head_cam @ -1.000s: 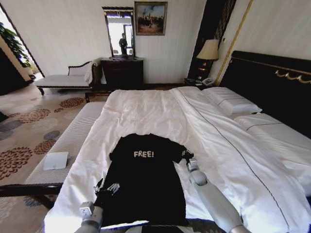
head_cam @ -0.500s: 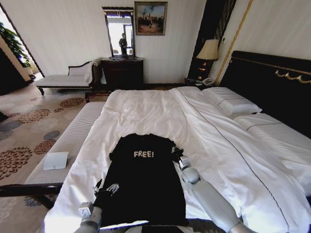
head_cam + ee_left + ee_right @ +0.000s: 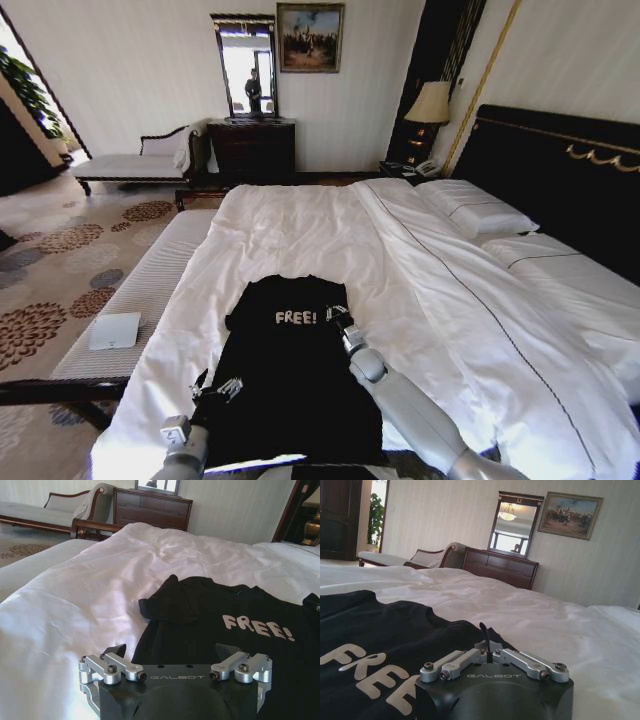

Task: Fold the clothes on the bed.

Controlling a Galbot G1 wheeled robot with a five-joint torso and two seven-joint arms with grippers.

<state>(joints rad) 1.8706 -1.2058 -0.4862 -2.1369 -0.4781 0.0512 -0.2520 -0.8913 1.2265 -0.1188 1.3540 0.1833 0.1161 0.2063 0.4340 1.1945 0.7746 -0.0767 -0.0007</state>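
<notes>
The clothes are one black T-shirt (image 3: pixel 285 370) with white "FREE!" lettering, lying flat on the near part of the bed (image 3: pixel 300 220). My right gripper (image 3: pixel 335 315) sits just right of the lettering, shut on a pinch of the shirt's right-hand fabric; in the right wrist view a black tuft stands up between its closed fingers (image 3: pixel 487 647). That side of the shirt is drawn in over the chest. My left gripper (image 3: pixel 222 388) rests at the shirt's lower left edge, and the left wrist view shows it (image 3: pixel 172 655) open, fingers spread wide over the black fabric (image 3: pixel 240 610).
A striped bench (image 3: pixel 140 300) runs along the bed's left side with a white pad (image 3: pixel 115 330) on it. Pillows (image 3: pixel 475 208) and the black headboard (image 3: pixel 560 170) lie to the right. A chaise (image 3: pixel 130 165), dresser (image 3: pixel 252 148) and lamp (image 3: pixel 430 103) stand by the far wall.
My right gripper has moved left across the shirt, pulling its right sleeve and edge inward toward the lettering. The left gripper has stayed put.
</notes>
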